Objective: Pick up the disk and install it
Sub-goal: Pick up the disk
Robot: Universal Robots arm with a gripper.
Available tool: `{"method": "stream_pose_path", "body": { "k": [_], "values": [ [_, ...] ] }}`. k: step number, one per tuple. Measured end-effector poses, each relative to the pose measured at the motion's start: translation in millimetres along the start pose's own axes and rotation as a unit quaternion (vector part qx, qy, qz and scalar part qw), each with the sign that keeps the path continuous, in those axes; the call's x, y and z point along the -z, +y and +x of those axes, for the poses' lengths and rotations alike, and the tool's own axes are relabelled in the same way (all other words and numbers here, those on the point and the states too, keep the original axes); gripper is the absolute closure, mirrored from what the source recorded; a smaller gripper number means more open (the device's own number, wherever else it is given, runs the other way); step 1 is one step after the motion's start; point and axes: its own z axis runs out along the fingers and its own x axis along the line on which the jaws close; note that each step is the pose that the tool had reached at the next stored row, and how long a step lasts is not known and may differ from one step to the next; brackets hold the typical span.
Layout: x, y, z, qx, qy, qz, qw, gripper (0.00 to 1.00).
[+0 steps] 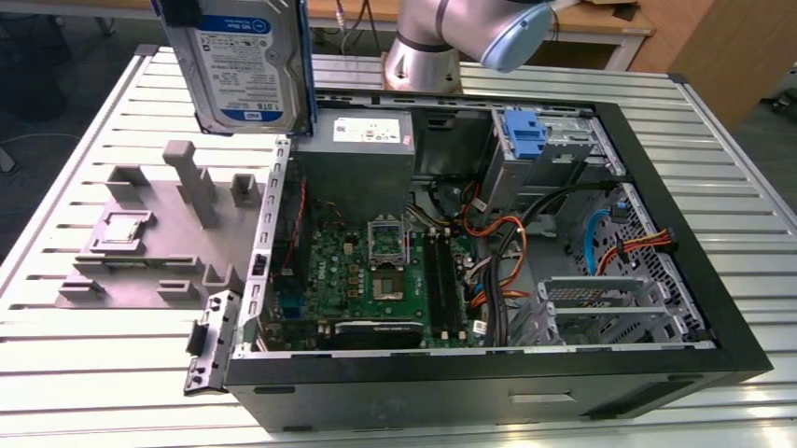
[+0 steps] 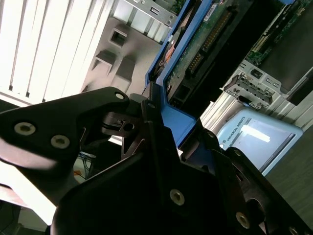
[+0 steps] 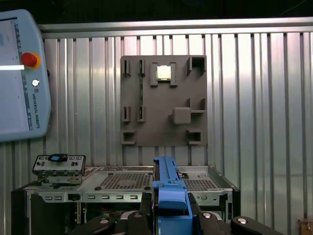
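Above the wall of the computer case [image 1: 498, 397] on the exterior view's left, the disk [image 1: 249, 65] hangs upright, the gripper [image 3: 170, 218] clamped on just its blue bracket [image 3: 168, 181], so any slip in that narrow hold could tilt it into the loose cables [image 1: 505, 261].

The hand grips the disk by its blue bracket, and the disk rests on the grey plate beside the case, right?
Not resting: in the exterior view the disk hangs in the air above the plate. The hand does grip its blue bracket, beside the case.
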Motion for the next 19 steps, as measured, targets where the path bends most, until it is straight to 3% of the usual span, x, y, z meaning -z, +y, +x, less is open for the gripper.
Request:
{"method": "stream_pose_path", "body": {
  "k": [3,13,19],
  "values": [
    [-0.9,-6.3,0.8,0.0,0.0003,0.0001,1.0,0.63],
    [-3.0,-39.8,-0.3,-0.001,0.0007,0.0001,1.0,0.63],
    [-3.0,-43.9,-0.5,-0.002,0.002,0.0001,1.0,0.63]
  ]
}}
